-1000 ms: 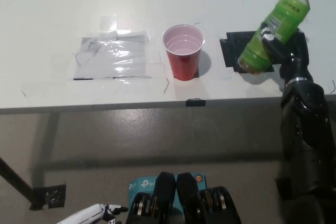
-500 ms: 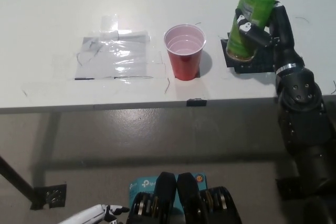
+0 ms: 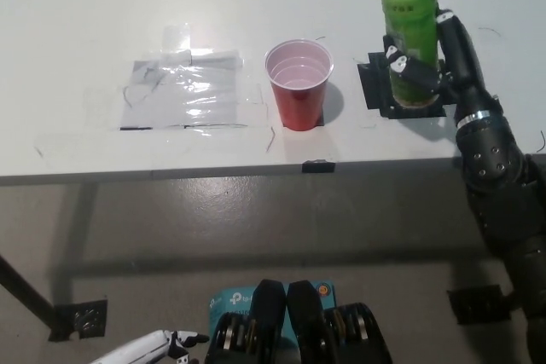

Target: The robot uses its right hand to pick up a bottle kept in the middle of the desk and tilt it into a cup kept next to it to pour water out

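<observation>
White plastic at your lower left edge is the left hand [image 3: 158, 348], resting low below the desk; its fingers are open. Farther up you see one white desk [image 3: 77, 31]. On it you can count one red cup [image 3: 299, 85], upright and open-topped, near the middle of the front edge. Left of the cup lies one clear plastic sheet [image 3: 183, 89], flat. Right of the cup, one black square mat [image 3: 377, 88] carries one green bottle [image 3: 410, 27], standing upright with its cap on. Your black right hand [image 3: 431, 70] is clamped around the bottle's lower half.
</observation>
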{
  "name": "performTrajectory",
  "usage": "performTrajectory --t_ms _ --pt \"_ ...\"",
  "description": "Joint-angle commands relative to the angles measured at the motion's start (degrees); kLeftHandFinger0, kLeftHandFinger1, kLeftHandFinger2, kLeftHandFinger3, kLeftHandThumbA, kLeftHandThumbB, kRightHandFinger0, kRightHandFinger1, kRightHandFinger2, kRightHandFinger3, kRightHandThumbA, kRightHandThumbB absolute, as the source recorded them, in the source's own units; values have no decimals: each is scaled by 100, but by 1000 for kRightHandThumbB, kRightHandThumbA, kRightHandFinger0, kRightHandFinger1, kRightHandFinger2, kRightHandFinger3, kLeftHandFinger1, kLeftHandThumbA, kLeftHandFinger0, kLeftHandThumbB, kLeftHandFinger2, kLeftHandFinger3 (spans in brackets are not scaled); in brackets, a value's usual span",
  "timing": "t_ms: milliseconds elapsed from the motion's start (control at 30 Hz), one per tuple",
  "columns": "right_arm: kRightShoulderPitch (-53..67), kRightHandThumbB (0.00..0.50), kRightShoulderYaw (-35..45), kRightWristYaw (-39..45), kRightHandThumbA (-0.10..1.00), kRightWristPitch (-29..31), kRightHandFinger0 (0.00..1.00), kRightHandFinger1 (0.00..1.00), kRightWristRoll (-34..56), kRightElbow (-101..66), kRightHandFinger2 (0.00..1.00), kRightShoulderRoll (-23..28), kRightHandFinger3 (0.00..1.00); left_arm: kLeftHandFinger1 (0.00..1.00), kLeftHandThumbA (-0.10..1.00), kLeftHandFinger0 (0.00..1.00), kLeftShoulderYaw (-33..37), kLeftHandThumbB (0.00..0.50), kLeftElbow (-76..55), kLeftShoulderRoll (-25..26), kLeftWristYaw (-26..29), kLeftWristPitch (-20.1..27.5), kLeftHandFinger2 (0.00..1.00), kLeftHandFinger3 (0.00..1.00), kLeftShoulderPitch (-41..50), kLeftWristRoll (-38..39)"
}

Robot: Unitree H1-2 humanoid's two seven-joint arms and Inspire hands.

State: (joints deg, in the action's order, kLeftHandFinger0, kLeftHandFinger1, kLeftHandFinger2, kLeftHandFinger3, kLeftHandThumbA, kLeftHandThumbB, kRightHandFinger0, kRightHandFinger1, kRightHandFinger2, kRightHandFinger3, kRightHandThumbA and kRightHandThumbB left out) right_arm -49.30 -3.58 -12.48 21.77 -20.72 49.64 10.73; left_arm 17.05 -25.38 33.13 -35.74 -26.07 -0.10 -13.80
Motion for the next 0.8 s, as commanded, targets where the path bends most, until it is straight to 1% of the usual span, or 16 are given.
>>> performTrajectory --t_ms 0,33,100,133,167,267,333,367,433,533,600,633,667,700,733,767 --pt "-144 140 60 -647 -100 516 60 59 77 127 224 -92 815 1000 1000 1000 -128 318 -174 198 -8 -76 1000 1000 -69 7" --pt "-119 143 111 -746 -100 516 22 23 135 183 190 -149 796 1000 1000 1000 -112 318 -175 203 -10 -86 1000 1000 -74 -25" --pt "-96 148 174 -817 -100 516 0 0 267 222 148 -214 757 1000 1000 1000 -135 311 -161 188 -15 -85 1000 1000 -70 38" --pt "-73 138 238 -815 -100 516 0 0 384 243 127 -265 730 1000 1000 1000 -122 323 -155 195 -1 -73 1000 1000 -74 27" --pt "-36 114 332 -960 -100 516 0 0 468 333 66 -353 640 1000 1000 1000 -130 333 -126 180 10 -69 1000 1000 -68 41" --pt "-16 92 454 -1218 -100 516 0 0 476 384 15 -471 591 1000 1000 1000 -163 322 -128 179 -23 -78 1000 1000 -68 122" --pt "10 88 447 -1333 -100 516 0 0 468 397 0 -502 582 1000 1000 1000 -123 320 -136 216 -19 -32 1000 1000 -75 15" --pt "23 82 445 -1374 -100 516 0 0 447 408 1 -520 583 1000 1000 1000 -127 309 -143 217 -18 -18 1000 1000 -75 16" --pt "80 83 404 -1339 -100 516 0 0 508 398 0 -506 583 1000 1000 1000 -104 327 -190 166 -7 -84 1000 1000 -53 -70" --pt "96 90 337 -1426 -100 516 0 0 469 409 0 -479 585 1000 1000 999 -106 301 -199 166 -14 -86 1000 1000 -54 -58" --pt "116 90 283 -1457 -100 516 0 0 453 380 0 -454 575 1000 1000 987 -69 296 -190 190 13 -36 1000 1000 -63 -108" --pt "137 103 254 -1486 -100 516 1 10 384 357 73 -423 605 1000 1000 987 -79 299 -177 176 10 -51 1000 1000 -64 -79" --pt "142 107 238 -1508 -100 516 288 209 357 359 229 -412 696 1000 1000 987 -77 298 -164 178 14 -21 1000 1000 -63 -81" --pt "139 173 195 -1543 59 511 654 667 240 405 715 -384 1000 1000 1000 992 -75 310 -152 179 8 -18 1000 1000 -64 -82" --pt "134 193 94 -1540 323 401 1000 1000 26 438 1000 -332 1000 1000 1000 999 -82 303 -145 168 -6 -67 1000 1000 -70 -56" --pt "142 192 -17 -1524 394 247 1000 1000 -98 400 1000 -292 1000 1000 1000 999 -87 302 -121 162 -4 -41 1000 1000 -71 -32"
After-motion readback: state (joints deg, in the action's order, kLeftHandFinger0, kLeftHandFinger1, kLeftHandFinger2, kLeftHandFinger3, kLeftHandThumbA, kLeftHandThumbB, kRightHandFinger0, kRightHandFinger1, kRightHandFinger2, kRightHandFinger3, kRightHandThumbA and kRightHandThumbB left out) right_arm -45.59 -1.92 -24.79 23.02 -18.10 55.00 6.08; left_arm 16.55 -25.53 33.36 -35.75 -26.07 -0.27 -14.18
